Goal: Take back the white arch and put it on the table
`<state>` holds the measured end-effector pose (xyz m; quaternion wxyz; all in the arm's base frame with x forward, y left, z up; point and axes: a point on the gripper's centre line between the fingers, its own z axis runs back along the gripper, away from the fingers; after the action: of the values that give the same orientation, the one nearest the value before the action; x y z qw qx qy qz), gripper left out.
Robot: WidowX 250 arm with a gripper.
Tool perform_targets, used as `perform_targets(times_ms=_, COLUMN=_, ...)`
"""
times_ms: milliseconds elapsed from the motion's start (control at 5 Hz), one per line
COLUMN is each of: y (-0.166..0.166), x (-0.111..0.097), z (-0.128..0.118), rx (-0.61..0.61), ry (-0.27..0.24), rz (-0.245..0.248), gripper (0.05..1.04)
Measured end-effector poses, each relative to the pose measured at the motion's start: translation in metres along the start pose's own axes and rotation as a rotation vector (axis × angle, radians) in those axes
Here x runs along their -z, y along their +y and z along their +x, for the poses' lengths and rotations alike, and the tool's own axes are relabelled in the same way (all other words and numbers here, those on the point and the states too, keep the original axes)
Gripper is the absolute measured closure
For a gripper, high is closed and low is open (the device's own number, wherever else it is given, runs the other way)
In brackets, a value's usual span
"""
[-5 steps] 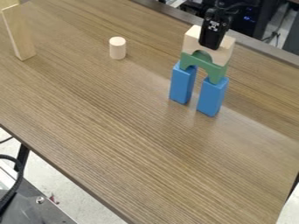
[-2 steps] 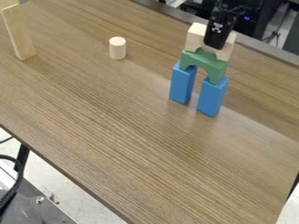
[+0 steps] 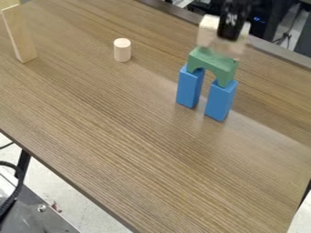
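Note:
At the top right, my gripper (image 3: 229, 36) is shut on the white arch (image 3: 208, 32), a pale wooden block that shows on both sides of it. The arch hangs over the back of the green arch (image 3: 212, 62); whether the two still touch I cannot tell. Two upright blue blocks bear the green arch, the left one (image 3: 190, 87) and the right one (image 3: 220, 100), with a gap between them. All of this is over the wooden table (image 3: 121, 136).
A pale wooden cylinder (image 3: 122, 50) stands upright left of the tower. A tall pale wooden block (image 3: 19, 34) stands at the upper left. The table's far edge runs behind the gripper.
My gripper and the white arch have moved up and slightly right, away from the green arch, whose top now shows more. The green arch and the blue blocks have stayed put.

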<state>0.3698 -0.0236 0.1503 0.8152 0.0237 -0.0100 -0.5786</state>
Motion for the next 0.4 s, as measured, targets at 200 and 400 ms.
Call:
perform_targets(times_ms=200, y=0.021, x=0.006, z=-0.016, rx=-0.167, ry=-0.018, rz=0.002, gripper=0.521)
perform_targets(times_ms=400, y=0.035, x=0.018, z=-0.03, rx=-0.335, ry=-0.056, rz=-0.041, gripper=0.521)
